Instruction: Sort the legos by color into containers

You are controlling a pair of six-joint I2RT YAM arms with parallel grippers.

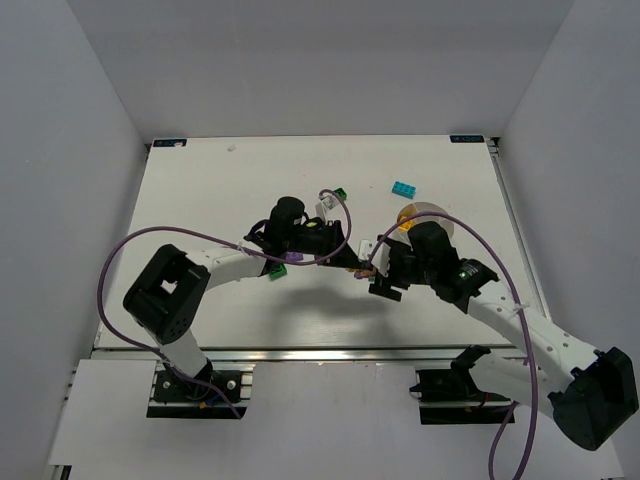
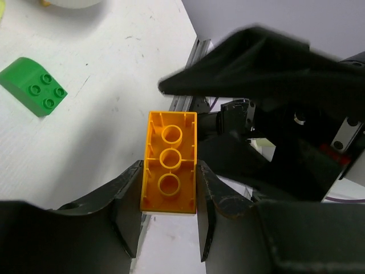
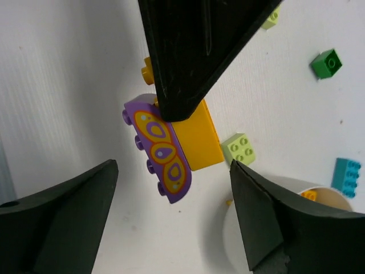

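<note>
Our left gripper (image 2: 169, 171) pinches the orange brick (image 2: 169, 162) by its long sides, between the two arms, with a purple brick (image 3: 159, 148) stuck to its far face. Our right gripper (image 3: 174, 165) stands spread wide, facing the pair. We judge it should close squarely on the purple brick alone and pull straight off, without levering the orange one loose. The bowl (image 1: 437, 209) sits just beyond. One small orange piece (image 3: 308, 196) lies inside, though we cannot tell in which compartment.
</note>
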